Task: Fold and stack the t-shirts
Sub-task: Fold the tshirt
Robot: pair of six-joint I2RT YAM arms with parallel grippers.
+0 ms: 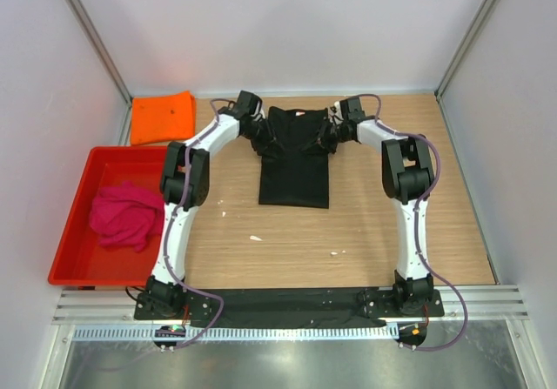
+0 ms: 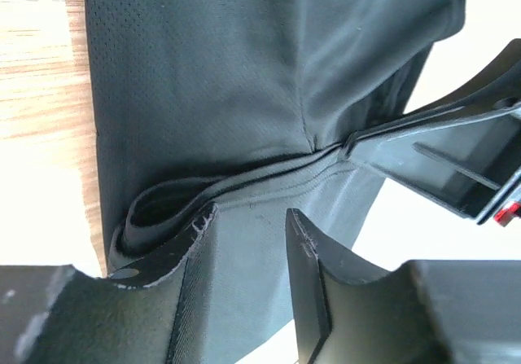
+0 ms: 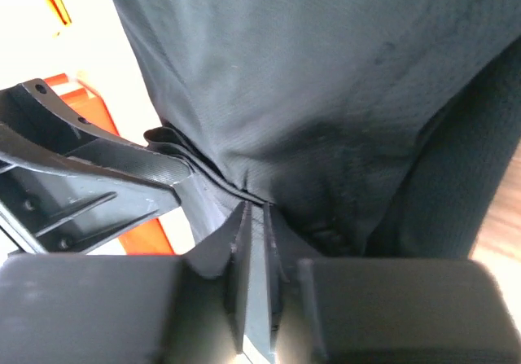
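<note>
black shirt lies flat on the table. right gripper is barely open over its middle. left gripper has jaws apart, cloth loose between them. looks like the start of a fold, so both probably need to bite down before any lift.

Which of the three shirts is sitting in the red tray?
The pink shirt, crumpled in the tray. The orange shirt lies folded at the far left; the black shirt is spread in the middle.
</note>
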